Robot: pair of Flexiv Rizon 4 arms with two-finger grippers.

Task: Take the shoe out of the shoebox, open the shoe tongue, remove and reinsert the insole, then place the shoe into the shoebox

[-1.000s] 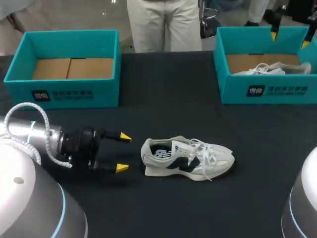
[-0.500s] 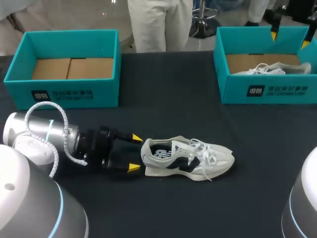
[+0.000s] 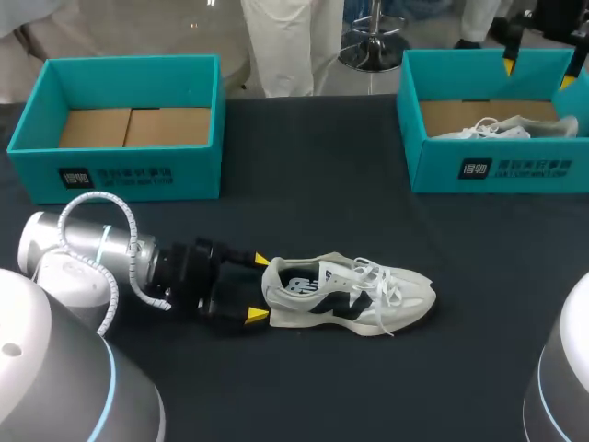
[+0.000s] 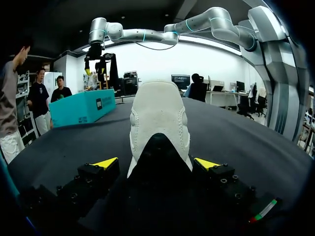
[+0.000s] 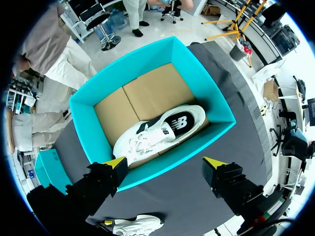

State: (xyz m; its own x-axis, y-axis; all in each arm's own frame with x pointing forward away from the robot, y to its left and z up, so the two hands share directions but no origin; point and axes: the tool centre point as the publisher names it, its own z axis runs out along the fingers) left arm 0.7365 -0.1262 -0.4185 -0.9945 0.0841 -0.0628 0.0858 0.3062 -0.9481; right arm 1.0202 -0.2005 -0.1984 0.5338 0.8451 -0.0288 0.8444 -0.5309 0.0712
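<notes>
Now, right shoebox (image 3: 497,170) holds one shoe (image 3: 502,129) — left end effector (image 3: 259,288), right end effector (image 5: 165,162) released.

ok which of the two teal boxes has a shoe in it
The shoebox at the table's far right, below the right gripper: a white shoe lies inside it. The far-left shoebox shows only bare cardboard.
</notes>
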